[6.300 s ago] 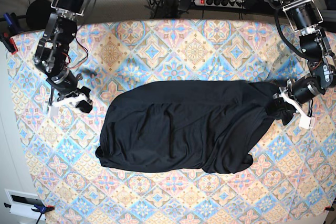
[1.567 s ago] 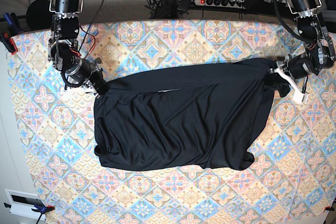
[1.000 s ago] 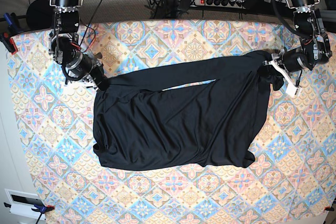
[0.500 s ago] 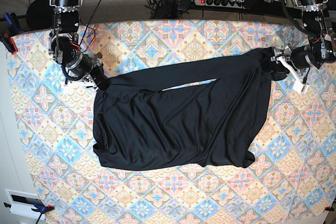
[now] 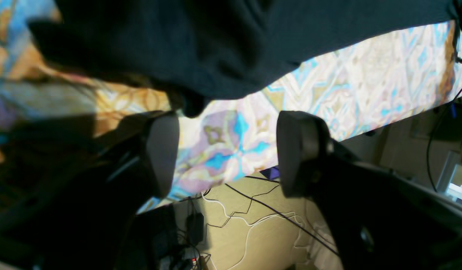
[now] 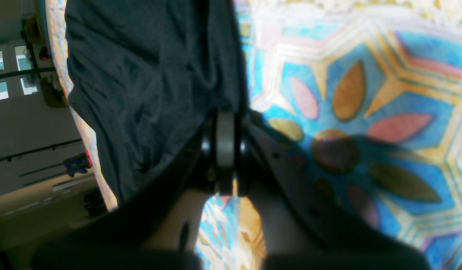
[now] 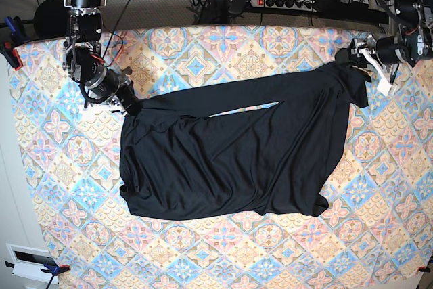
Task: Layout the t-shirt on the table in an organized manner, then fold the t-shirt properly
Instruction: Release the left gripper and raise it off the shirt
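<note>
Toward the table's [image 7: 223,49] left edge: right gripper [image 7: 128,105] clenched on a corner of the t-shirt [image 7: 230,153], soft matte black cloth, creased, spread over the middle of the patterned tabletop. Toward the far right corner: left gripper [image 7: 365,59] released, jaws wide, just off the cloth's bunched end. Wrist views only: rounded grey pads [image 5: 161,150] with nothing between; right pads pinching fabric.
</note>
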You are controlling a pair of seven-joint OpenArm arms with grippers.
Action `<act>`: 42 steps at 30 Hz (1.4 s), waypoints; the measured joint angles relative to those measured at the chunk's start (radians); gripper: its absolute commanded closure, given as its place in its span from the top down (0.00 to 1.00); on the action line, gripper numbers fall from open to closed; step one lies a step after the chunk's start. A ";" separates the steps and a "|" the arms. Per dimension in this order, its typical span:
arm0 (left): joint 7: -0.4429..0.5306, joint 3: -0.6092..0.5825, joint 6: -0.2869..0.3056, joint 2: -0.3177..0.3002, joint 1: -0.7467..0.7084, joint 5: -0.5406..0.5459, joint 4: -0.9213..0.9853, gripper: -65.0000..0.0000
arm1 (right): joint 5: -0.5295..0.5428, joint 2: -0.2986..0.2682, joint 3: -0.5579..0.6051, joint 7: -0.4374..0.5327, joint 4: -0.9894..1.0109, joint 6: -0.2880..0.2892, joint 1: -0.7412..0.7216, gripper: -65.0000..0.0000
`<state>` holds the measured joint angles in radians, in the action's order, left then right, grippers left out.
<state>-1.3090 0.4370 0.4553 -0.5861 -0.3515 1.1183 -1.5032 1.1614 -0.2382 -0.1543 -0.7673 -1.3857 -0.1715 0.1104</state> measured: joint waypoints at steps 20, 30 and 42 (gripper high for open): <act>0.010 0.000 0.000 0.071 0.014 -0.034 0.000 0.04 | 0.000 0.000 0.000 -0.003 0.000 0.000 0.000 0.00; 0.003 0.000 0.114 0.036 0.010 -0.027 0.000 0.00 | 0.000 0.000 0.000 -0.002 0.000 0.000 0.000 0.00; -0.002 0.307 0.114 0.030 -0.033 -0.034 0.000 0.29 | 0.000 0.000 0.000 0.000 0.000 0.000 0.000 0.00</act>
<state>-1.3106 0.7441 0.5694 -0.5560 -0.3847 1.0840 -1.5036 1.1614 -0.2382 -0.1543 -0.7673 -1.3857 -0.1715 0.1108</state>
